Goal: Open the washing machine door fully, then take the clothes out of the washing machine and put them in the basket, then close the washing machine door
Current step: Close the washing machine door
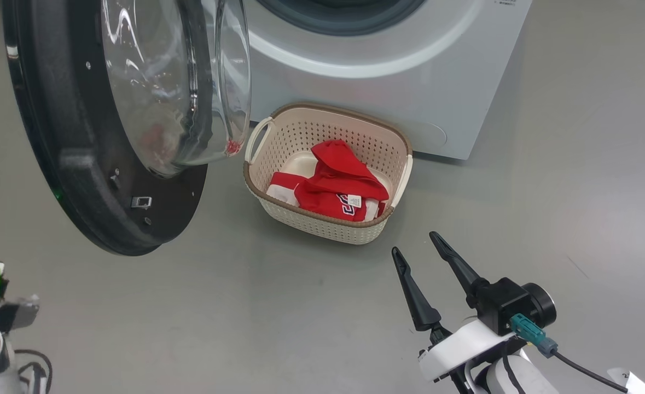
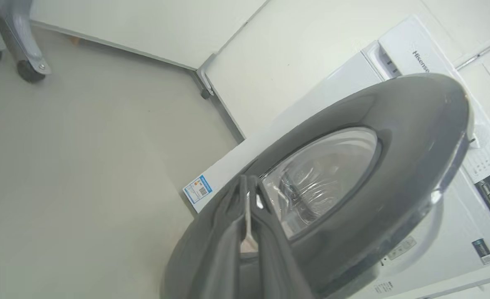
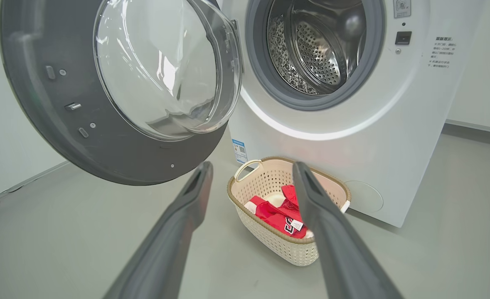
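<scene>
The washing machine door (image 1: 81, 164) stands swung open on the left, its black rim and glass bowl (image 3: 161, 70) facing me. The washing machine (image 3: 394, 137) shows its steel drum (image 3: 315, 45) with no clothes visible in it. Red clothes (image 1: 336, 183) with white panels lie in the cream basket (image 1: 322, 227) on the floor in front of the machine. My right gripper (image 1: 415, 243) hovers open to the near right of the basket, nothing between its fingers (image 3: 186, 207). My left gripper (image 2: 249, 178) is shut, pointing at the door's outer face (image 2: 394, 137); whether they touch is unclear.
Grey floor (image 1: 273, 306) spreads around the basket and towards me. A blue label (image 2: 199, 189) marks the machine's lower corner. A caster wheel on a metal leg (image 2: 28, 68) stands far off by the white wall. The open door overhangs the floor left of the basket.
</scene>
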